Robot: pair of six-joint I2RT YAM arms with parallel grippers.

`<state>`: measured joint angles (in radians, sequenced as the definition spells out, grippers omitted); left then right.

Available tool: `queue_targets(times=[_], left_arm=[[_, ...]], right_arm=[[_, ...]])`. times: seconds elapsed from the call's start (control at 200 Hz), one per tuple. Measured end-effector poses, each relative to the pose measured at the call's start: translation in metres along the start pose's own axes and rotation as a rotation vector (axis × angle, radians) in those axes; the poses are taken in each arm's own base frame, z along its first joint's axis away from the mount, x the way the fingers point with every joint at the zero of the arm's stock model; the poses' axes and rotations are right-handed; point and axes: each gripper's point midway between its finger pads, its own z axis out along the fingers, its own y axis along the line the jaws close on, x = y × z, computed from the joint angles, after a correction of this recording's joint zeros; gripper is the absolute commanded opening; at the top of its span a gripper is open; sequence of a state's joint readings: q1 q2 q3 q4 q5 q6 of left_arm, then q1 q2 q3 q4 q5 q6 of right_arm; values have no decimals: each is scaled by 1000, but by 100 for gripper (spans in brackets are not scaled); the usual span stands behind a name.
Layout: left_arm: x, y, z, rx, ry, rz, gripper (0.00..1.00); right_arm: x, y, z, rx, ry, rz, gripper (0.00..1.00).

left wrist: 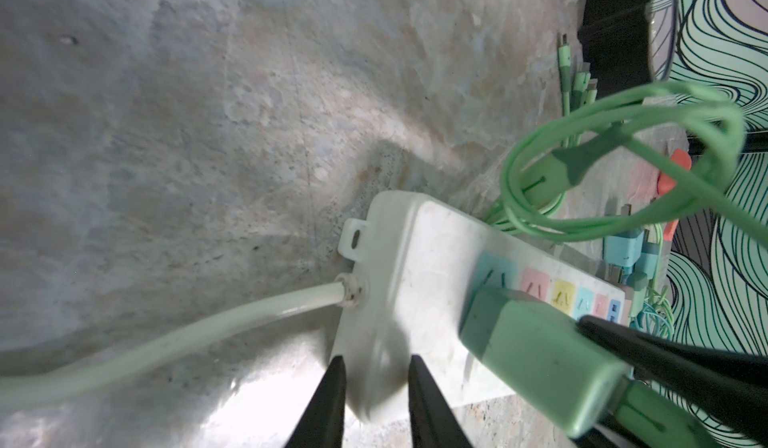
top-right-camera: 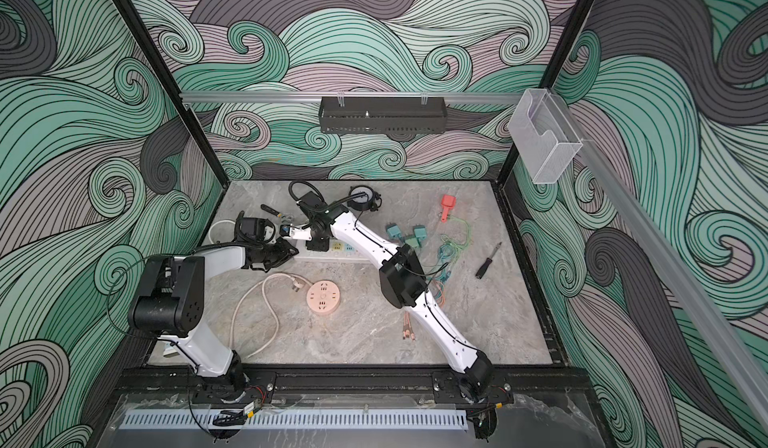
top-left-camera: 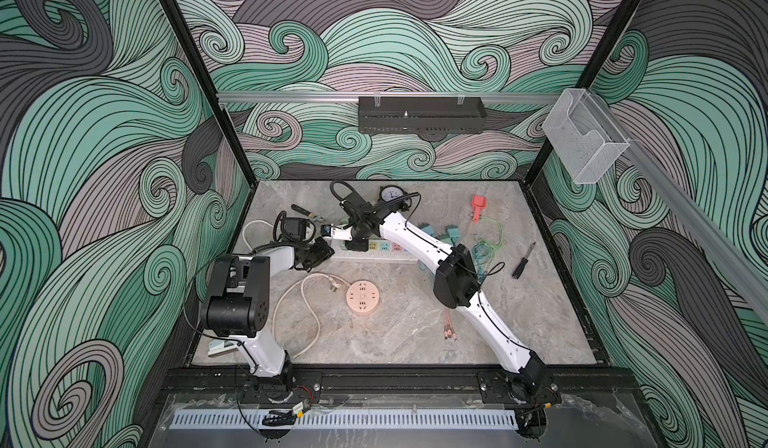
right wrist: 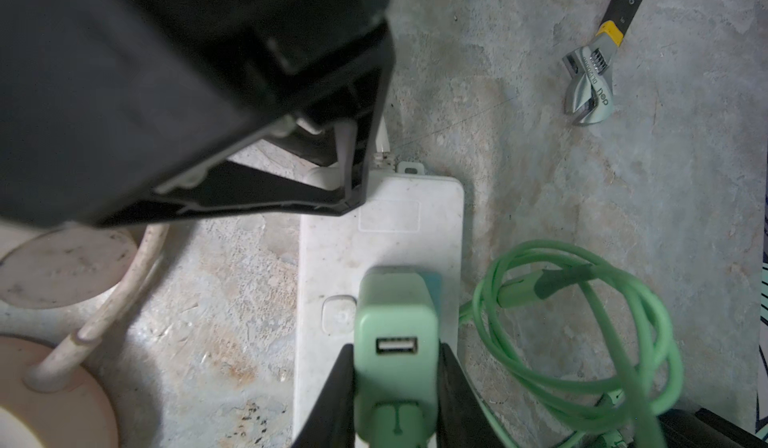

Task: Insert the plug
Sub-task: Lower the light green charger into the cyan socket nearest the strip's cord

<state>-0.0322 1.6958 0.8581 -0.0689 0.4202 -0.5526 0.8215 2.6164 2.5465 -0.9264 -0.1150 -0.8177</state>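
Plug [right wrist: 397, 321], green, USB port on its back: pinched by its two flanks in the right gripper [right wrist: 397, 358], standing over the blue end socket of the power strip [right wrist: 382, 226]. Whether its prongs are home cannot be told. The side grip is judged to leave the line of push free.

Left gripper [left wrist: 376, 383]: slightly spread, clamping nothing, set at the strip's cord end. It is judged to be there to stop the strip sliding.

In a top view the strip lies at 12 o'clock of the worktop [top-left-camera: 415, 342] centre, with the plug at its 9 o'clock end.

Count:
- one strip, with at least five coloured sockets
- one plug held
- at least three spare plugs [top-left-camera: 451, 234] at 2 o'clock
- one round socket hub [top-left-camera: 362, 297] at 7 o'clock
- one screwdriver [top-left-camera: 523, 261] at 3 o'clock
- one wrench [right wrist: 588, 89]
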Motion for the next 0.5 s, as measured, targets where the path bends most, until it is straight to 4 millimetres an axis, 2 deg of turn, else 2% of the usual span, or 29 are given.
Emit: queue_targets(times=[0.255,0.495], left_arm=[[2,-9,-16,23,-23,4,41],[-3,-21,-34,45,-55,15,45]], right_arm=[[-1,-1,-2,-12,-20,52,18],[5,-4,-7,-26,-24,115,34]])
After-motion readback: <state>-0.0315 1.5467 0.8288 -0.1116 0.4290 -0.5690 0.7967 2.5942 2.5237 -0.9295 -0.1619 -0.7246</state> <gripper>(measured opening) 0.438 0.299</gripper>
